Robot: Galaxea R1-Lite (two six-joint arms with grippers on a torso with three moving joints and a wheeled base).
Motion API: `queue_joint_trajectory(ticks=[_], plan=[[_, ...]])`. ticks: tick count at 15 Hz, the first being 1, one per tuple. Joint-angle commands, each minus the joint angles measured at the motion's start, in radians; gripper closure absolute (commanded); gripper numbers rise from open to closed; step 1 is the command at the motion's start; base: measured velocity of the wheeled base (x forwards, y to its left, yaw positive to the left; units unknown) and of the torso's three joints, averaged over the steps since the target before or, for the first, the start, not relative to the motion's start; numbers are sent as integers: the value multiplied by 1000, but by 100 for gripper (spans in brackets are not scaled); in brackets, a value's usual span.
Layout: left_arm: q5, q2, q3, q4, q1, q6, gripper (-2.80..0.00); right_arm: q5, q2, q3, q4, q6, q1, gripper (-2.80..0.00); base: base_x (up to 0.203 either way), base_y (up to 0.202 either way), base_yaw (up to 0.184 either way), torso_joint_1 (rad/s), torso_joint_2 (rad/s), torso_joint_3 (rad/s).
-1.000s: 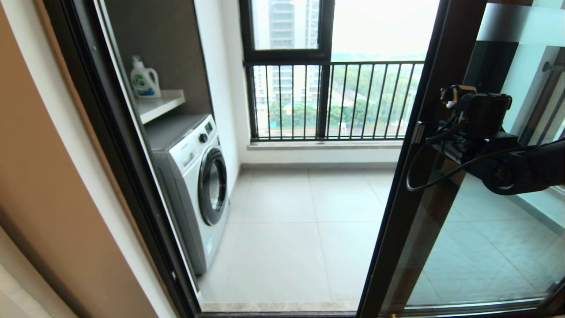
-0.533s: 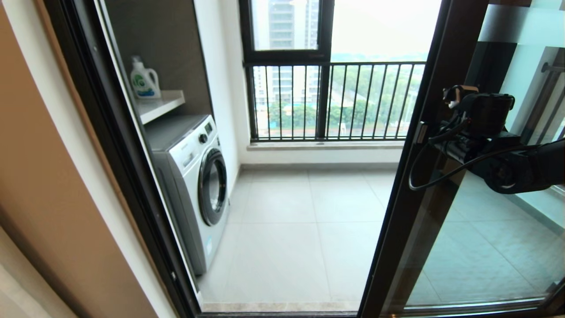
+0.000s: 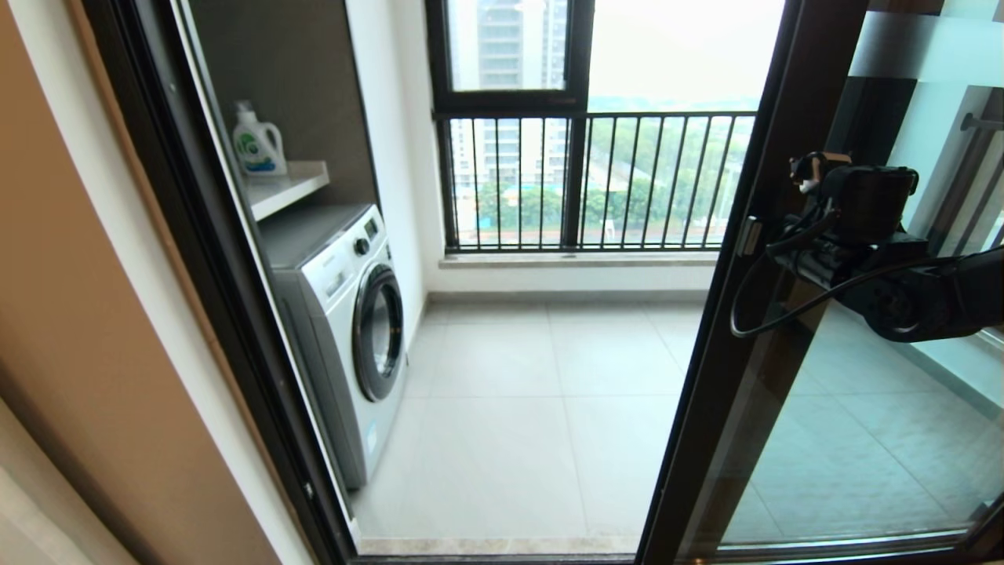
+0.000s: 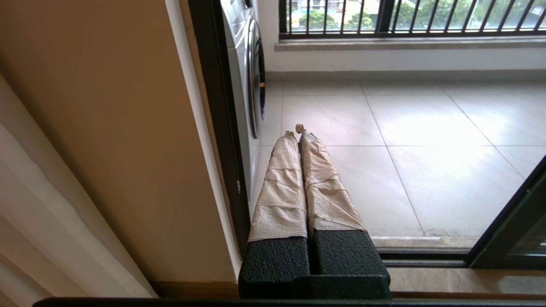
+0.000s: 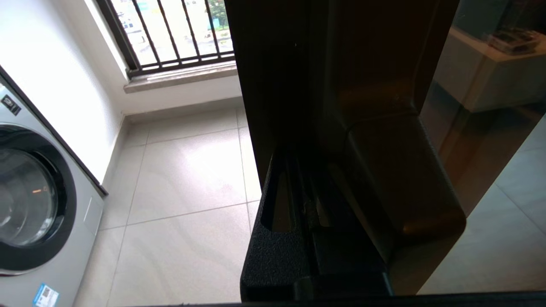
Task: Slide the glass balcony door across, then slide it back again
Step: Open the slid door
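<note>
Beyond one white washing machine (image 3: 345, 329) at left, the right gripper (image 3: 773, 251) presses against the one dark-framed glass balcony door (image 3: 753, 314); the left gripper (image 4: 298, 132) stays clenched near.

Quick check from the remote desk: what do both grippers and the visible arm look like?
The left gripper has long fingers wrapped in creased beige tape above black textured bases. The right gripper is black and textured; its arm is black, with a looping black cable and a boxy black wrist camera.

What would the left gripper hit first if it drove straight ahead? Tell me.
Probably the balcony floor tiles: the shut left gripper points through the open doorway, passing beside the washing machine. Depth is unclear.
</note>
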State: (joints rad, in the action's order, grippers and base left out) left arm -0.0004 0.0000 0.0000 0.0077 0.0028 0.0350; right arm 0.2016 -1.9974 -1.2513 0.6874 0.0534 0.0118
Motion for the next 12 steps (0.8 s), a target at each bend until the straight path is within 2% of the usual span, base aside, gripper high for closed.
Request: queue_joint_trajectory(ticks=[1, 12], plan=[[0, 2, 1, 0, 0, 0, 0, 4, -6, -1, 9, 0, 9, 0, 0, 0, 0, 0, 0, 0], [0, 2, 0, 0, 0, 0, 0, -22, -21, -16, 9, -1, 62, 0, 0, 0, 0, 0, 0, 0]])
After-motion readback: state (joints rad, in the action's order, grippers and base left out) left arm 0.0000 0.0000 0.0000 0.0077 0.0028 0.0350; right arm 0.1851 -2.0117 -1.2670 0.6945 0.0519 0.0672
